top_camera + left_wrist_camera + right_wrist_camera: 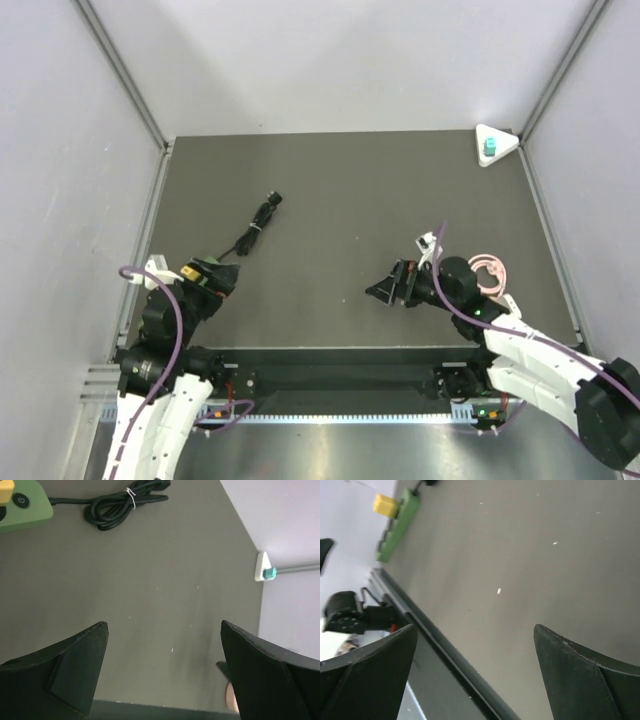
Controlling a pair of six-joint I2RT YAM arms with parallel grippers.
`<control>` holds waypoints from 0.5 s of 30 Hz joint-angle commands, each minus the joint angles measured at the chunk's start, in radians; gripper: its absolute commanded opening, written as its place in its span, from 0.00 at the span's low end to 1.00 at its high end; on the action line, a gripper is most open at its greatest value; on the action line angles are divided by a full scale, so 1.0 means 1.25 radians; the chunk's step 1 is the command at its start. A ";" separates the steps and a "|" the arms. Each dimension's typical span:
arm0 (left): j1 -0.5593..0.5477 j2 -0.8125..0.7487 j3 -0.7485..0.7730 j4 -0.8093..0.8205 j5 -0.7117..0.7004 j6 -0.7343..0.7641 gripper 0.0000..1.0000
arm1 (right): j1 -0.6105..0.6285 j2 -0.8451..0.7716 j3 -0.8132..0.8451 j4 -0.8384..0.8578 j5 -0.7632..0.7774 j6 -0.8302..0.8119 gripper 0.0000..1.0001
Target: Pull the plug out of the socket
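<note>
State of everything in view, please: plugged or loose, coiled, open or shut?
socket: lying flat, far right corner
plug: seated in socket
cable: coiled and tied
yellow cube: sitting on green strip
left gripper: open, empty
right gripper: open, empty

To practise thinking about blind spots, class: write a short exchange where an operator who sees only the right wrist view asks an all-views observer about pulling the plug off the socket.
Operator: I can't see the plug. Where is it?
Observer: The teal plug sits in the white socket at the far right corner of the table.
Operator: Is the left gripper busy?
Observer: No, the left gripper is open and holds nothing.
</note>
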 commanded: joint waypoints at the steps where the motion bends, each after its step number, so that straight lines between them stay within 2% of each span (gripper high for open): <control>1: 0.003 0.047 0.074 -0.047 0.039 0.092 0.98 | -0.011 0.044 0.090 -0.110 0.039 -0.099 1.00; 5: 0.003 0.054 0.106 -0.055 0.036 0.166 0.98 | -0.077 0.096 0.119 -0.122 -0.069 -0.137 1.00; 9: 0.003 0.038 0.114 -0.058 0.031 0.174 0.98 | -0.162 0.160 0.099 -0.096 -0.216 -0.127 1.00; 11: 0.003 0.047 0.122 -0.081 0.020 0.177 0.98 | -0.177 0.176 0.094 -0.072 -0.232 -0.143 1.00; 15: 0.003 0.150 0.162 -0.155 -0.015 0.187 0.97 | -0.169 0.216 0.136 -0.072 -0.240 -0.181 1.00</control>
